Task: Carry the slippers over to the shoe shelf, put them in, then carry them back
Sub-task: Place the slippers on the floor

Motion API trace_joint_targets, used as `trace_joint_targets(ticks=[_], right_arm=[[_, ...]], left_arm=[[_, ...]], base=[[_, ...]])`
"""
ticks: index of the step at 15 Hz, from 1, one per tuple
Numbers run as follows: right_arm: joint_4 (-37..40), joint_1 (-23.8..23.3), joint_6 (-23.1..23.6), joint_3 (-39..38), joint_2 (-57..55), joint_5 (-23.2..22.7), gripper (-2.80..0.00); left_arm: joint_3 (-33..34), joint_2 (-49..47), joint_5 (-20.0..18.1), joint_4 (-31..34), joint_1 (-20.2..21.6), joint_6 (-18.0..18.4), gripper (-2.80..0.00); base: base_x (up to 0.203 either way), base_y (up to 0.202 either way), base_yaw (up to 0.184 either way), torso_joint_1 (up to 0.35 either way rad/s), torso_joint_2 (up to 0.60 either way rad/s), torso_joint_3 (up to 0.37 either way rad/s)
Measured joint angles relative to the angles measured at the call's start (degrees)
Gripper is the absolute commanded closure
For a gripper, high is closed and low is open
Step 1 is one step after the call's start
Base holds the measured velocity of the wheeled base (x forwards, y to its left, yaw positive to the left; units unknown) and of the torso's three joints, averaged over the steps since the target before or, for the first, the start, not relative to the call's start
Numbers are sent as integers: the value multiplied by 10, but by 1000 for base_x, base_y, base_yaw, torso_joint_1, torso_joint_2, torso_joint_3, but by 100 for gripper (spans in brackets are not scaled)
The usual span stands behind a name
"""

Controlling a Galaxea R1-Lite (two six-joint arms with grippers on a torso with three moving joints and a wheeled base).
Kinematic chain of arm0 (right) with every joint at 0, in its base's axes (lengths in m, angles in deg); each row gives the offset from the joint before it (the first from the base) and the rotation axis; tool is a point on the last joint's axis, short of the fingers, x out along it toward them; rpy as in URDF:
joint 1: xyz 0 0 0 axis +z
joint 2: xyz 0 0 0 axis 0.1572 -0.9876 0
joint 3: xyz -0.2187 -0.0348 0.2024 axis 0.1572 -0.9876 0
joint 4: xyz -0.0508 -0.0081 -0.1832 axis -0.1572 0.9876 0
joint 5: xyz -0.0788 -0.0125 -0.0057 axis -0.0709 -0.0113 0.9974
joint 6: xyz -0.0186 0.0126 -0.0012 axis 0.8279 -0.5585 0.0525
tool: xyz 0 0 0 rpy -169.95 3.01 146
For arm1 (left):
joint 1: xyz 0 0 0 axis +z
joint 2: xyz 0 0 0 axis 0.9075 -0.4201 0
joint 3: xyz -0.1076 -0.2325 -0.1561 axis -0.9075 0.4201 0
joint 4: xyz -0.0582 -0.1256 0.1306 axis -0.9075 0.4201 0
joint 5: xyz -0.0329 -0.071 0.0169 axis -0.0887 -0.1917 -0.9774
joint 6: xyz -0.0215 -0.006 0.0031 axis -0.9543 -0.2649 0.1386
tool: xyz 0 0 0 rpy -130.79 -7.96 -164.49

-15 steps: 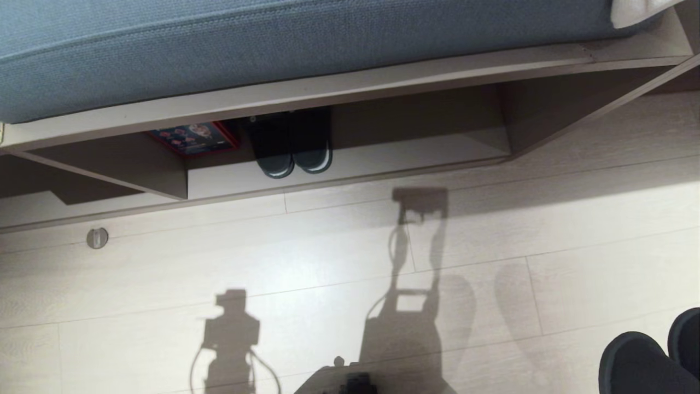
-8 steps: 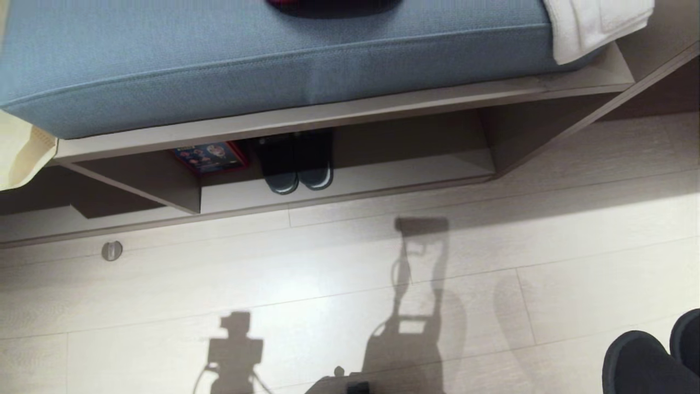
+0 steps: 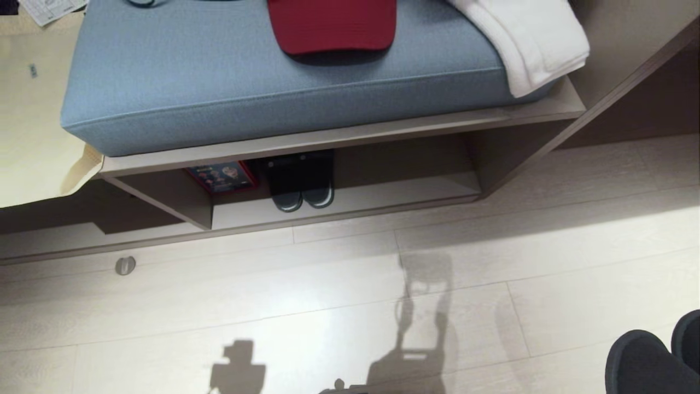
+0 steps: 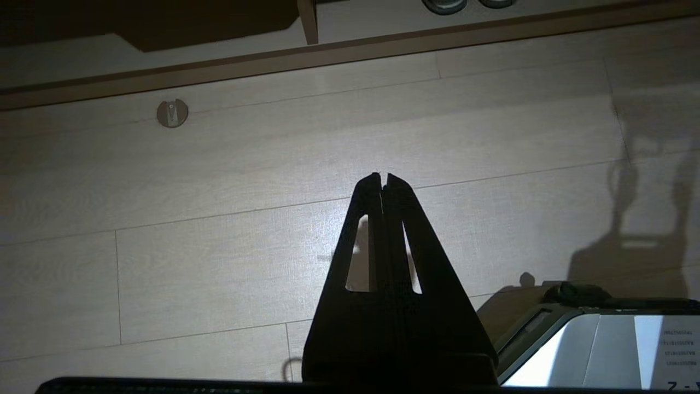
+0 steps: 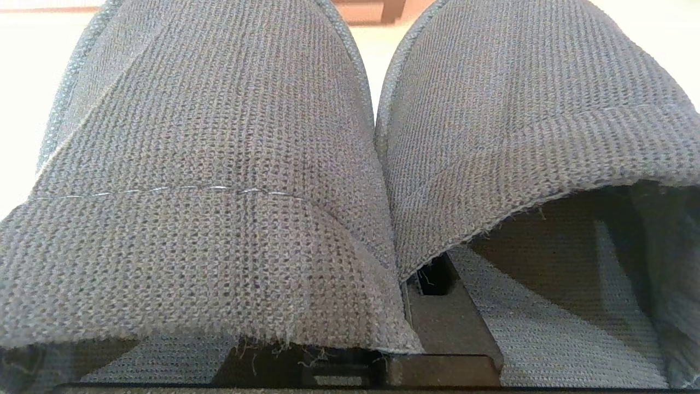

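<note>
Grey-blue slippers (image 5: 219, 164), cut off at the frame edge, hide the right hand (image 5: 432, 284) pinching them.

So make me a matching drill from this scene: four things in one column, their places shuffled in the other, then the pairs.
Things:
1. red cloth cap
2. white folded towel
3. dark slippers with white sole edges
4. soft grey-blue knit slippers

Places:
A. inside the beige wood-grain shoe shelf
B. hanging over the right end of the blue seat cushion
C. clamped in the right pincer
D. lying flat on the cushion's top, near the middle

Pairs: 1-D, 2-B, 3-A, 4-C
</note>
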Motion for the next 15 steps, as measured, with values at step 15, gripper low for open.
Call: trace_joint_targets(ticks=[15], right_arm=[[0, 0, 0, 0, 0, 0, 0]], left_arm=[[0, 0, 0, 0, 0, -1, 0]], base=[[0, 0, 0, 3, 1, 202]])
